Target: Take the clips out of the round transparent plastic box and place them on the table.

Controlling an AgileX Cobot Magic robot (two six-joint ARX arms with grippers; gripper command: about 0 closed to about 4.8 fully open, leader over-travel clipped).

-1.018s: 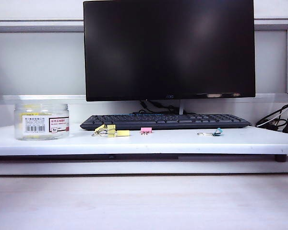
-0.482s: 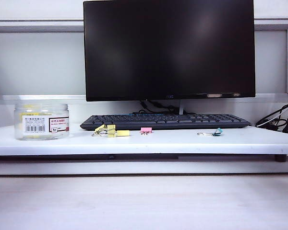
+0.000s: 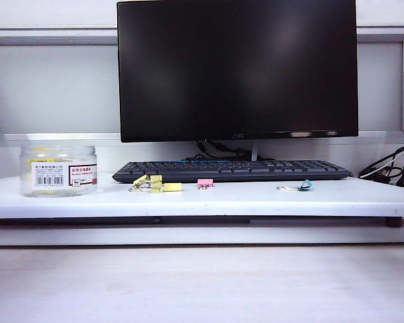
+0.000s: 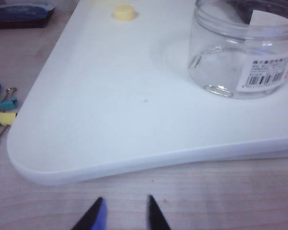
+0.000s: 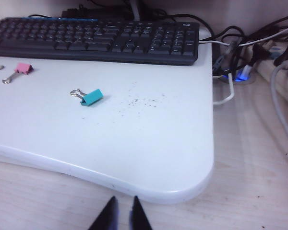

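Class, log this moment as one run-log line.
left hand: open, off-board | right hand: shut, empty | yellow binder clips: on white desk board

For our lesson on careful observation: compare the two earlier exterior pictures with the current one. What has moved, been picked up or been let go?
Nothing visibly changed. The round clear plastic jar, the small yellow binder clips, the pink clip and the teal clip all lie where they were on the white desk board. Neither arm appears in the exterior view.
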